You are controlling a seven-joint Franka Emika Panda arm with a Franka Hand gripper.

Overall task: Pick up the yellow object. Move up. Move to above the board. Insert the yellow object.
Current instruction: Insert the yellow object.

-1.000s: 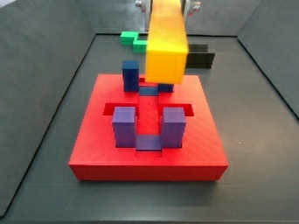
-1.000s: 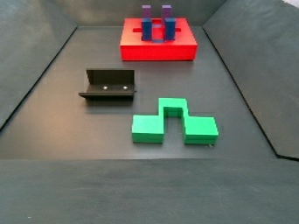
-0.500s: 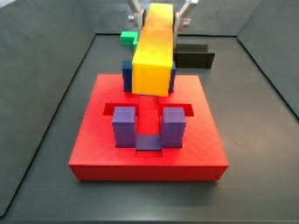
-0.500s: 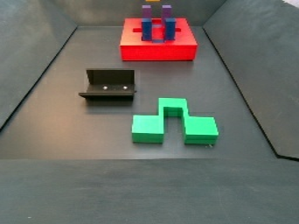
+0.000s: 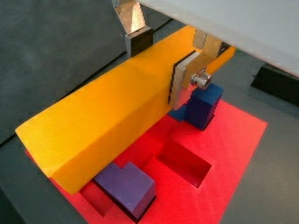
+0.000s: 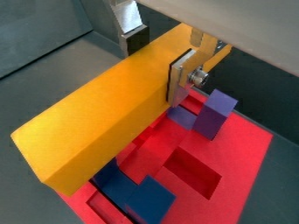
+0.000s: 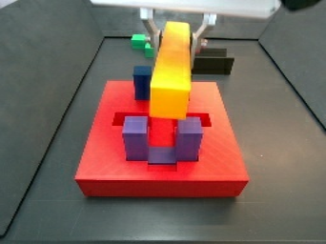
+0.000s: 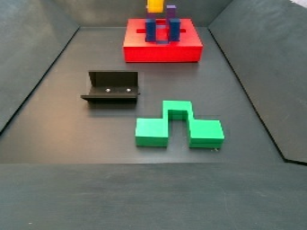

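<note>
The gripper (image 5: 162, 59) is closed around the yellow object (image 5: 117, 109) above the board (image 7: 159, 167); its fingers (image 5: 184, 77) look like flat brushed silver metal with dark matt pads. The yellow object looks like smooth matt plastic, with plain faces and crisp edges. The board is red with a finely grained, slightly rough matt surface in both wrist views. The purple blocks (image 7: 160, 139) and blue blocks (image 5: 202, 107) standing on the board look like the same matt plastic. Away from the board, the green notched block (image 8: 178, 128) looks matt and smooth, the fixture (image 8: 111, 88) dark and dull. The floor (image 8: 72, 117) around the board is a dark grey, matt sheet.
</note>
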